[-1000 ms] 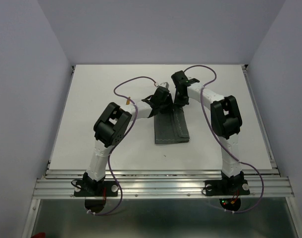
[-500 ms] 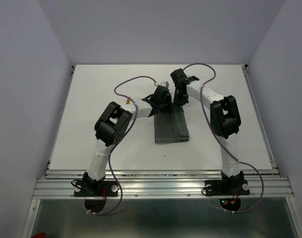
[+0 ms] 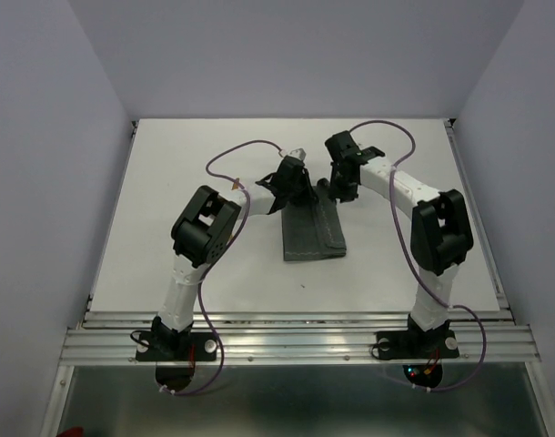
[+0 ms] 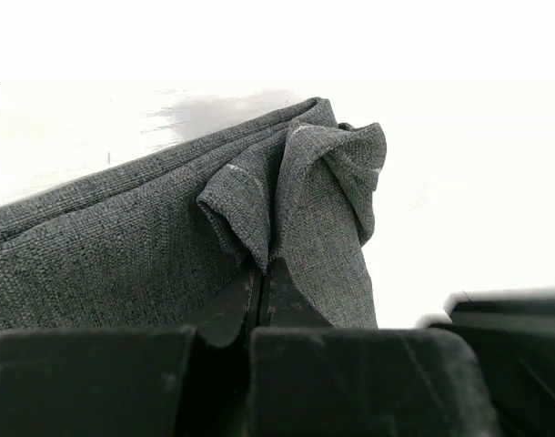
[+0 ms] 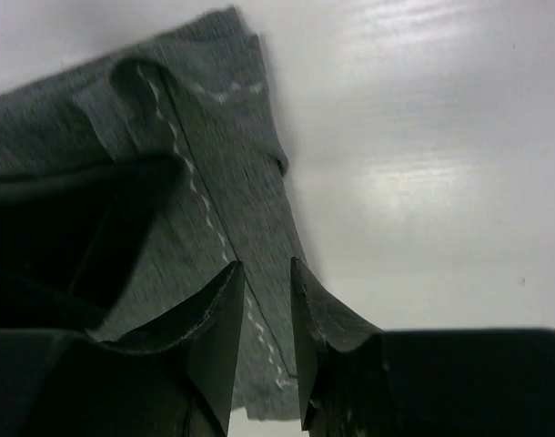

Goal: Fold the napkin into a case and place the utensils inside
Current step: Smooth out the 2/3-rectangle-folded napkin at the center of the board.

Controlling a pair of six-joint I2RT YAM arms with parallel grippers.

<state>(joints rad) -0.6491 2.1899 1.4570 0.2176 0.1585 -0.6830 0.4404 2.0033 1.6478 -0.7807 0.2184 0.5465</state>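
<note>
The white bench fills the space between pale walls, with both arms reaching from its near edge toward the middle. The left arm bends up at the elbow and stretches rightward and away; the right arm rises on the far right and leans in toward the left. A purple cable loops above the left arm. The napkin, a dark grey cloth folded into a longish band, lies flat at the centre of the bench, running from near to far, with its far end between the two wrists. The left tool sits at the far left corner of that end, its fingers pressed together and pinching a raised, crumpled fold of the cloth, which stands up from the layers around it. The right tool hangs over the far right edge of the napkin with its fingers spread a little, a narrow gap between them and no cloth caught there; whether the tips touch the fabric cannot be told. A pale stitched hem line runs along that edge and passes under the gap.
</note>
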